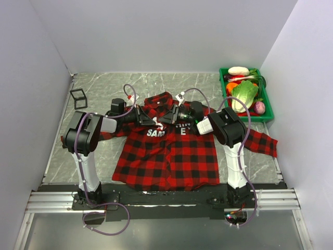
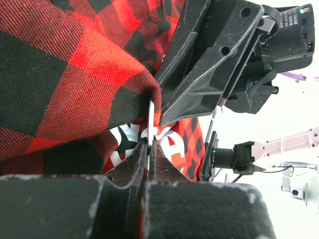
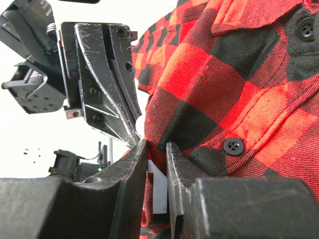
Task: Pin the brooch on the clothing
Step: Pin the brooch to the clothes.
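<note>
Shirt (image 2: 75, 74): matt twill cloth. Right gripper fingers (image 3: 127, 174): scuffed matt blk plastic. Tabletop (image 1: 104, 86): smooth, marble-look.

On my right wrist camera, the right gripper (image 3: 157, 147) shows two scuffed black fingers a narrow gap apart, with a white strip visible in the gap. Their tips sit at a raised fold of the red-and-black plaid shirt (image 3: 224, 89). The black left gripper (image 3: 133, 139) points down from the upper left, its fingers pressed together and its tips on that same fold. A round black button (image 3: 233, 146) lies just right of my fingers.
</note>
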### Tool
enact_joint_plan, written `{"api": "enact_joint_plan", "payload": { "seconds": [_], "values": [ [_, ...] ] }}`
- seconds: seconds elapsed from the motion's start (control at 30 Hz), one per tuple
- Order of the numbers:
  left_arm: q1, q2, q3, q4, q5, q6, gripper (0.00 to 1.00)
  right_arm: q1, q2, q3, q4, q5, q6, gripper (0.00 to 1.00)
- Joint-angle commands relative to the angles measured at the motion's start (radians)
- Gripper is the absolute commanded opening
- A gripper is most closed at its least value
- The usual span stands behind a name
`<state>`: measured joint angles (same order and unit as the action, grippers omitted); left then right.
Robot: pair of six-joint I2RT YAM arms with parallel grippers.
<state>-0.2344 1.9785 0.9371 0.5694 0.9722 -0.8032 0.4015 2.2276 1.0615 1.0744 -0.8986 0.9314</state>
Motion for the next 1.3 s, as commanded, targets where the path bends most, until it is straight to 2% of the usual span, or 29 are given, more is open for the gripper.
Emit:
{"api": "enact_joint_plan", "payload": {
  "seconds": [0.0,0.3,0.57,0.97,1.27],
  "values": [
    [-0.049,-0.035,0.037,-0.04,0.02,0.058,0.01,0.042,-0.032,0.046,0.001,-0.011,-0.046,0.27],
    [-0.06,-0.046,0.046,-0.078,0.011,0.085,0.01,0.051,-0.048,0.046,-0.057,0.006,-0.086,0.24],
    [-0.068,-0.044,0.055,-0.094,0.013,0.098,0.01,0.068,-0.086,0.055,-0.218,0.047,-0.2,0.23],
    [-0.069,-0.04,0.062,-0.066,0.032,0.067,0.01,0.077,-0.101,0.052,-0.251,0.053,-0.232,0.22],
    [-0.069,-0.037,0.086,-0.08,0.042,0.056,0.01,0.092,-0.128,0.064,-0.355,0.086,-0.312,0.21]
  ]
}}
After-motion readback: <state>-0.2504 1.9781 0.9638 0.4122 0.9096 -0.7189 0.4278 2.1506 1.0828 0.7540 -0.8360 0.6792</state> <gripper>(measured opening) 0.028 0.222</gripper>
